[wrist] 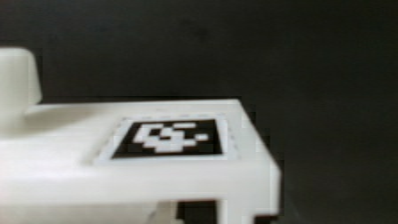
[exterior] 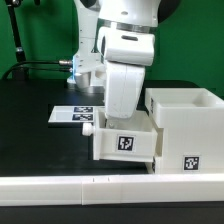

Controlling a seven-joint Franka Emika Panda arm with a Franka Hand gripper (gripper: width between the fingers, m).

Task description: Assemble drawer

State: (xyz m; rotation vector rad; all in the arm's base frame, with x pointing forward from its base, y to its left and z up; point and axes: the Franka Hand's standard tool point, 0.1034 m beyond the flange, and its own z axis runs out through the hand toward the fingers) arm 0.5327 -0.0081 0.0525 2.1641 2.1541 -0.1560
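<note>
A white drawer part with a square tag on its front stands at the table's near middle. A small round knob shows on its side toward the exterior view's left. It sits against a taller open-topped white box that also bears a tag. My gripper is down on top of the tagged part, its fingers hidden behind the hand. The wrist view shows the part's white top and a tag very close, with a dark bit at its edge. Whether the jaws grip cannot be seen.
The marker board lies flat behind the parts, toward the exterior view's left. A long low white border rail runs along the front. A metal fitting with a cable sits at the back on the black table.
</note>
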